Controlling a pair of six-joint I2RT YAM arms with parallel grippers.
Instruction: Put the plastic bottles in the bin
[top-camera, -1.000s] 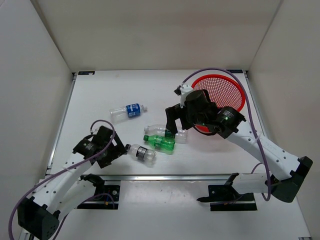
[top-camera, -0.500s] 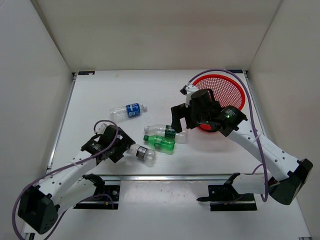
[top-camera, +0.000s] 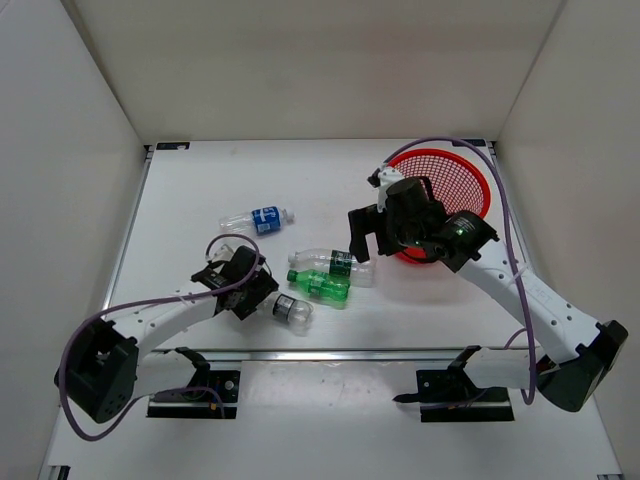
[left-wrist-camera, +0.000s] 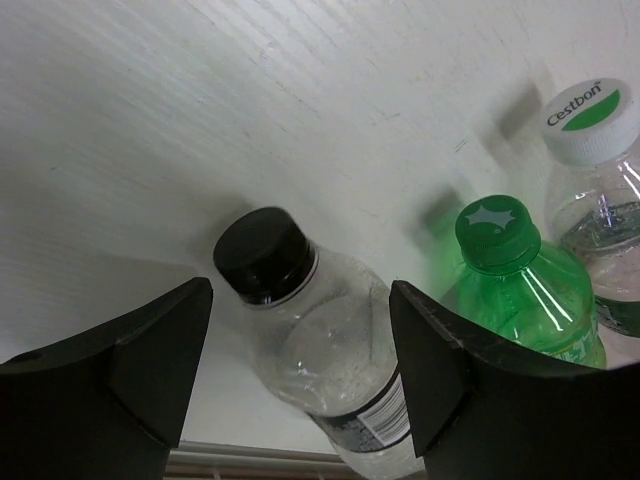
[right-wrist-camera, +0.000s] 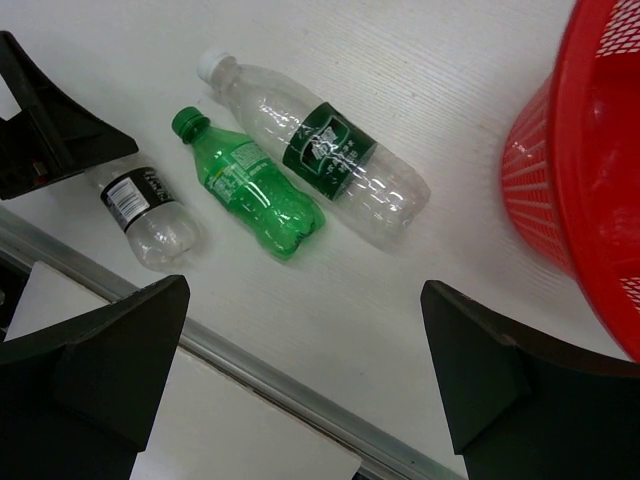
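4 smooth, rounded plastic bottles (top-camera: 322, 286) near tapered red mesh bin (top-camera: 462, 186)

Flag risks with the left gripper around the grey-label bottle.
The left gripper straddles the grey-label bottle near its tapered neck, so it may slip or swing when lifted. The green bottle lies close beside one finger and could get knocked. The right gripper hangs on the way to the bin.
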